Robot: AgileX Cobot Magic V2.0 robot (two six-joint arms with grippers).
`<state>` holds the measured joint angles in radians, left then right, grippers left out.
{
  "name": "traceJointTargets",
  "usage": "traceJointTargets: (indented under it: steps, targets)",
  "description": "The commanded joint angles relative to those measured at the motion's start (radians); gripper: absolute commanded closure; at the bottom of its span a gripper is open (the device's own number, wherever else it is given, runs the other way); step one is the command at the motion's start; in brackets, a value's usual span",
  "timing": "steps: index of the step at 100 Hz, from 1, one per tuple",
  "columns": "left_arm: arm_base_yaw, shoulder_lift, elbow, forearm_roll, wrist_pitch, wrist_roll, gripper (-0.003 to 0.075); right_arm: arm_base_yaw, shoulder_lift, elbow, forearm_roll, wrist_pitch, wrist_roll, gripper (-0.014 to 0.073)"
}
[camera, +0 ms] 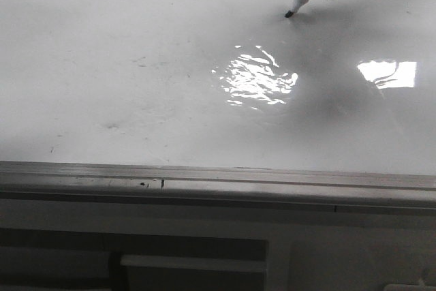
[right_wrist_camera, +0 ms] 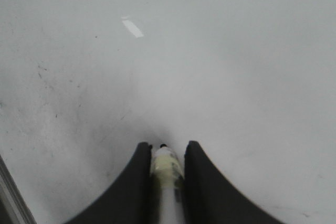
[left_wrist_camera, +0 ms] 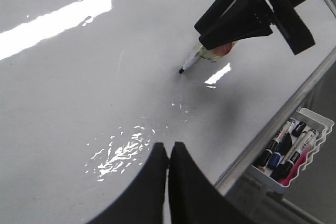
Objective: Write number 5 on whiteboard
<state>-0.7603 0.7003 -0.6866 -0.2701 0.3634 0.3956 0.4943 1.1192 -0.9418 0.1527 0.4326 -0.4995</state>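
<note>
The whiteboard (camera: 136,66) is a large glossy white board with faint grey smudges and bright glare; no drawn number 5 shows on it. My right gripper (right_wrist_camera: 167,148) is shut on a white marker (right_wrist_camera: 167,169) wrapped in yellowish tape. The marker's black tip (camera: 289,13) touches or nearly touches the board near the top, right of centre, in the front view. It also shows in the left wrist view (left_wrist_camera: 195,60), under the right gripper's black fingers (left_wrist_camera: 236,17). My left gripper (left_wrist_camera: 168,148) is shut and empty, held above the board near its edge.
A grey metal edge strip (camera: 218,176) runs along the board's near side. A white tray (left_wrist_camera: 294,148) holding several spare markers hangs beyond the board's edge. Glare patches (camera: 257,78) lie on the board.
</note>
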Motion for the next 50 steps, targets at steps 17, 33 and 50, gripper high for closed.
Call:
traceJointTargets:
  steps: [17,33,50]
  targets:
    - [0.002,-0.006,-0.027,-0.018,-0.062,-0.012,0.0741,0.045,0.001,0.029,-0.016,0.004,0.031,0.0652]
    - [0.002,-0.006,-0.027,-0.018,-0.062,-0.012,0.0741,0.078,0.001,0.089,-0.021,-0.04,0.069,0.0652]
    - [0.002,-0.006,-0.027,-0.018,-0.062,-0.012,0.0741,0.041,-0.023,0.09,-0.162,-0.005,0.196,0.0652]
